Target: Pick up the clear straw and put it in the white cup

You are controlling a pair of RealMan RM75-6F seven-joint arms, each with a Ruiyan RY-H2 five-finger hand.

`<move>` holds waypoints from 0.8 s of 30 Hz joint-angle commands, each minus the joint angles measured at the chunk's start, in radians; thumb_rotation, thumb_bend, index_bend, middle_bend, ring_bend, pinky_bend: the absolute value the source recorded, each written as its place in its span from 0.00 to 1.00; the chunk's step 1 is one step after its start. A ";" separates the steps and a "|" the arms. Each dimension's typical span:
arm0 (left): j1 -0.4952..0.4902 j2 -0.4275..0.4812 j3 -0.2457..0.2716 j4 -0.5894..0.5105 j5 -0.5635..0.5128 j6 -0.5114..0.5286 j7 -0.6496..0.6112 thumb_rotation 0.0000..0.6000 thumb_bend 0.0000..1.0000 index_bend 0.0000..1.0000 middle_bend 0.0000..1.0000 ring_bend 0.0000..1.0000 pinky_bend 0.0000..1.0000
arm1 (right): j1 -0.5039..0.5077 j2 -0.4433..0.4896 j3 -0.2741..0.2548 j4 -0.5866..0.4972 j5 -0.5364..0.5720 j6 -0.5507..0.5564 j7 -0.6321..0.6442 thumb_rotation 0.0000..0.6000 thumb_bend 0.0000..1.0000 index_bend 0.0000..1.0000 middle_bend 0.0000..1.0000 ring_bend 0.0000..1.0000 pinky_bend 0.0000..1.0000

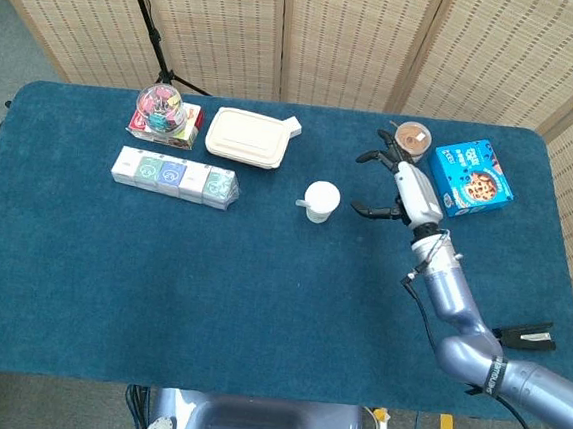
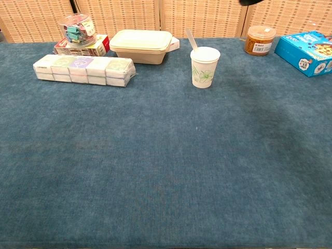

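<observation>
The clear plastic straw [image 2: 191, 39] stands tilted in the white paper cup [image 2: 205, 67], leaning left over its rim. My right hand [image 1: 398, 182] hangs empty, fingers spread, to the right of the cup and apart from it. Behind that hand sits the round brown jar [image 1: 410, 141], with the blue cookie box [image 1: 471, 178] just right of the jar. Left of the cup and further back lies the beige lidded container [image 1: 249, 138]; the long wrapped pack of small cartons [image 1: 176, 177] lies left of the cup.

My arm [image 1: 458, 315] is smooth, glossy blue-grey metal. The table [image 2: 155, 166] wears matt, napped blue cloth. The white cup [image 2: 205, 67] looks like matt paper, the straw [image 2: 190, 39] translucent plastic. Far right, the cookie box [image 2: 306, 52] is glossy card.
</observation>
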 commanded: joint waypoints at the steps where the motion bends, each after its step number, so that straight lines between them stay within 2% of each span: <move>1: 0.005 -0.004 0.000 0.003 0.005 0.012 0.007 1.00 0.03 0.00 0.00 0.00 0.00 | -0.120 0.077 -0.111 -0.039 -0.185 0.186 -0.128 1.00 0.26 0.28 0.00 0.00 0.00; 3: 0.007 -0.007 0.000 0.004 0.006 0.020 0.013 1.00 0.03 0.00 0.00 0.00 0.00 | -0.164 0.093 -0.156 -0.033 -0.251 0.257 -0.178 1.00 0.23 0.26 0.00 0.00 0.00; 5: 0.011 -0.012 -0.001 0.005 0.007 0.029 0.023 1.00 0.03 0.00 0.00 0.00 0.00 | -0.218 0.120 -0.208 -0.035 -0.306 0.320 -0.221 1.00 0.15 0.22 0.00 0.00 0.00; 7: 0.013 -0.016 -0.001 0.006 0.008 0.035 0.032 1.00 0.02 0.00 0.00 0.00 0.00 | -0.253 0.140 -0.238 -0.043 -0.334 0.354 -0.240 1.00 0.07 0.15 0.00 0.00 0.00; 10: 0.017 -0.019 0.002 0.005 0.014 0.042 0.048 1.00 0.01 0.00 0.00 0.00 0.00 | -0.319 0.175 -0.285 -0.069 -0.363 0.414 -0.283 1.00 0.02 0.08 0.00 0.00 0.00; 13: 0.021 -0.022 0.006 0.002 0.025 0.054 0.067 1.00 0.00 0.00 0.00 0.00 0.00 | -0.388 0.216 -0.332 -0.123 -0.380 0.465 -0.322 1.00 0.00 0.01 0.00 0.00 0.00; 16: 0.024 -0.025 0.008 0.003 0.031 0.061 0.082 1.00 0.00 0.00 0.00 0.00 0.00 | -0.431 0.233 -0.354 -0.159 -0.387 0.503 -0.350 1.00 0.00 0.00 0.00 0.00 0.00; 24: 0.021 -0.032 0.004 -0.003 0.026 0.060 0.114 1.00 0.00 0.00 0.00 0.00 0.00 | -0.566 0.195 -0.411 -0.175 -0.450 0.675 -0.401 1.00 0.00 0.00 0.00 0.00 0.00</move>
